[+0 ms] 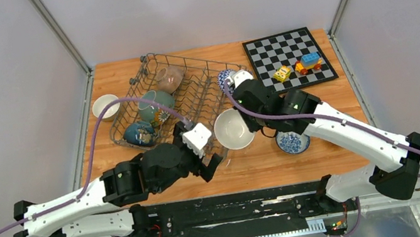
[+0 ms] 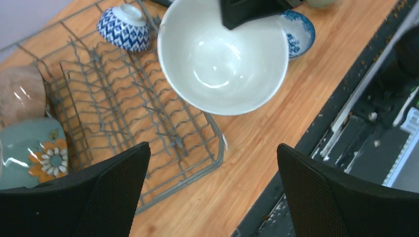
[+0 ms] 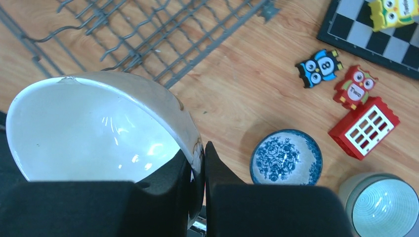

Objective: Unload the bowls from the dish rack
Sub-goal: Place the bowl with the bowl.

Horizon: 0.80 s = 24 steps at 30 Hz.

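The right jaws are clenching the rim of the white bowl point(image 1: 233, 129) just off the dish rack's point(image 1: 195, 62) near right corner, probably a stiff, slick, chippable load needing a deep rim hold, while the left jaws are hanging released over that corner.

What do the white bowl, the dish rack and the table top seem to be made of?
The white bowl is probably glazed ceramic: smooth and glossy, with bright reflections inside. The dish rack looks like grey metal wire, perhaps coated: thin bent rods, dull finish. The table top is wood or wood-look laminate: orange-brown with grain lines.
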### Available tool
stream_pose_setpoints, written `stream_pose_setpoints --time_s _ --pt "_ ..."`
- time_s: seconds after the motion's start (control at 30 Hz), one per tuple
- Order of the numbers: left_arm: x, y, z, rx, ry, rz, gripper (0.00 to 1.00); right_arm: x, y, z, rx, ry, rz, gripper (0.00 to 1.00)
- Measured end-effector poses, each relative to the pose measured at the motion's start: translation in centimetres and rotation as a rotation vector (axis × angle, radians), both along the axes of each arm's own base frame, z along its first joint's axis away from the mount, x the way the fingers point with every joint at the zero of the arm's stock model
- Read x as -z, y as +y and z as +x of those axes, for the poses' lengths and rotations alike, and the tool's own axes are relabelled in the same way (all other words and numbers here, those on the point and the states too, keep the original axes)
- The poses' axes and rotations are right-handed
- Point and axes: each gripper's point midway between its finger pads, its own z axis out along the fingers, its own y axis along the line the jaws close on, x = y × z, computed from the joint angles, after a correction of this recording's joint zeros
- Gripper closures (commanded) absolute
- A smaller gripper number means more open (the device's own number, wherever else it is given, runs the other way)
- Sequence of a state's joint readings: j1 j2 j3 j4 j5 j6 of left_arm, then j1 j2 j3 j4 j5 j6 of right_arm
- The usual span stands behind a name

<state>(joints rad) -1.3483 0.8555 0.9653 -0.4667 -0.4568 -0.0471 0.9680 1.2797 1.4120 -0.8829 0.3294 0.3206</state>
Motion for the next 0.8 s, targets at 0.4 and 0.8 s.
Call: stream_pose_setpoints --time_s 0.4,0.8 --pt "-1.5 1.7 9.1 -0.596 0.407 -0.367 0.0 2.0 -1.8 1.2 0.205 0.03 0.076 0.96" --pt "0.0 2.1 10.8 -0.854 0.525 -0.407 0.0 2.4 -1.8 1.8 0.389 0.085 0.185 0.96"
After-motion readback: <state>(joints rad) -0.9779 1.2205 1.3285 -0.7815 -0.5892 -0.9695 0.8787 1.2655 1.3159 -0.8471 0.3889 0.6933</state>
